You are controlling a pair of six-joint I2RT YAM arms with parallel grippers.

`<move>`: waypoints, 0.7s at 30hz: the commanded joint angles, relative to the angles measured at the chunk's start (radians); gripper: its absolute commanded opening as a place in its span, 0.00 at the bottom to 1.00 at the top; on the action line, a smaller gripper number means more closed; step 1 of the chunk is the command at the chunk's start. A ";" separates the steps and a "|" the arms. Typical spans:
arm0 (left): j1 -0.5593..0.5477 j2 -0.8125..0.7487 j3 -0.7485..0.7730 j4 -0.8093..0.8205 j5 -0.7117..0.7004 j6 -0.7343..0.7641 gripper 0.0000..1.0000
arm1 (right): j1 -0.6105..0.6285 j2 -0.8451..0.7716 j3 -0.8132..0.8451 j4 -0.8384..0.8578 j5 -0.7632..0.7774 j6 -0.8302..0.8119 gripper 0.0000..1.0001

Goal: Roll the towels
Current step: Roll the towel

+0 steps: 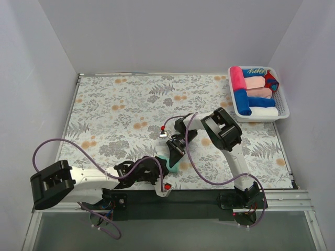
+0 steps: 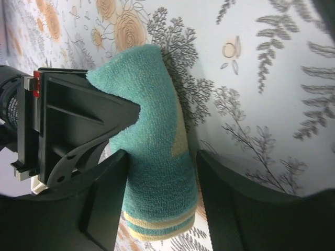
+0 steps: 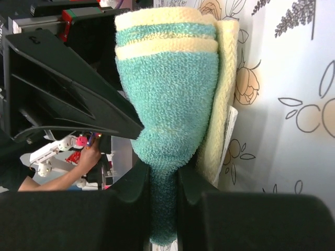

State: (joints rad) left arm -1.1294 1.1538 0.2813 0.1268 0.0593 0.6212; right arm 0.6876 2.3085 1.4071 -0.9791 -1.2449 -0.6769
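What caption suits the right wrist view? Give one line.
Right gripper pinches the teal-and-yellow towel on the flowered table.

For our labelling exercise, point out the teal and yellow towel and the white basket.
teal and yellow towel (image 2: 157, 157), left wrist view, teal middle of the roll.
white basket (image 1: 261, 118), top external view, its near rim.

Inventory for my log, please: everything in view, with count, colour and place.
teal and yellow towel: one, teal with pale yellow bands, rolled, near the table's front edge between the grippers
rolled towels: several, pink, blue, peach, white, red, packed in the basket
basket: one, white, far right corner
tablecloth: one, pale with grey ferns and orange flowers, covering the table
left gripper: one, black, fingers either side of the roll
right gripper: one, black, pinching the roll's end
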 commanded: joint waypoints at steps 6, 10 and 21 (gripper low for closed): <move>-0.004 0.128 -0.022 0.074 -0.061 0.000 0.28 | 0.003 0.065 0.010 -0.039 0.094 -0.072 0.01; -0.004 0.164 0.066 -0.096 0.022 -0.092 0.07 | -0.002 0.043 0.017 -0.047 0.145 -0.067 0.14; 0.089 0.254 0.347 -0.628 0.390 -0.314 0.00 | -0.284 -0.326 0.015 -0.035 0.393 0.026 0.75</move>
State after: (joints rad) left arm -1.0729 1.3369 0.5854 -0.1932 0.2218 0.3969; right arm 0.5148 2.1246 1.4078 -1.0637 -1.0077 -0.6529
